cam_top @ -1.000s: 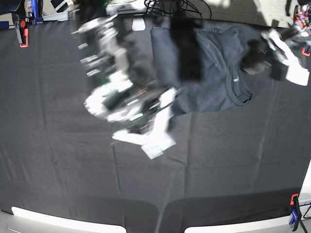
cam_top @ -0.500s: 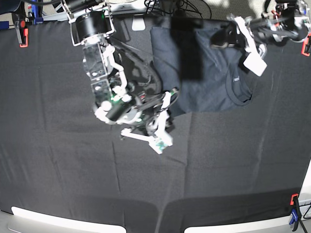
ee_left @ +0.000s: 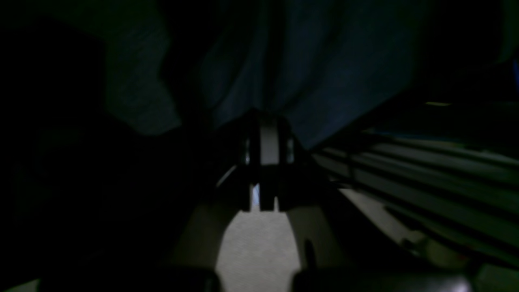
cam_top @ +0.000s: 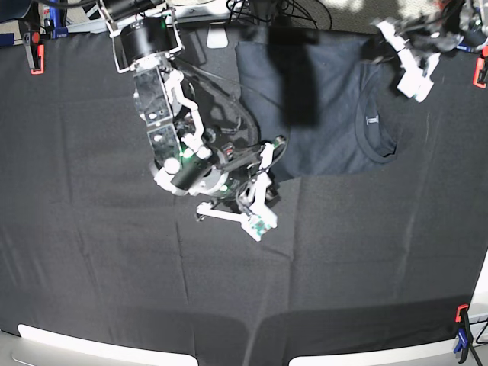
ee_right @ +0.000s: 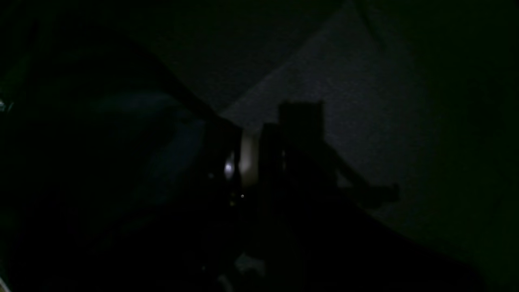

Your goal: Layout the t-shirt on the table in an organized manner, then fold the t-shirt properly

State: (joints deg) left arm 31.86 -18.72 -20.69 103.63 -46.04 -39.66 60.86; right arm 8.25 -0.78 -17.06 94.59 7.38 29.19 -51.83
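i see the table (cam_top: 114,290) covered in black creased cloth, pale rim showing along the near edge. red clamp (cam_top: 34,59) at the far left edge, a red and blue clamp (cam_top: 461,335) at the near right corner. the t-shirt (cam_top: 328,114) lies bunched on the cloth at the far side, collar toward the right, partly rumpled.

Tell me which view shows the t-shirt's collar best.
The base view: the collar with its white tag is lit and plain on the t-shirt. The left wrist view shows only dark blue folds of cloth at its pincer, no collar. The right wrist view is too dark to tell.
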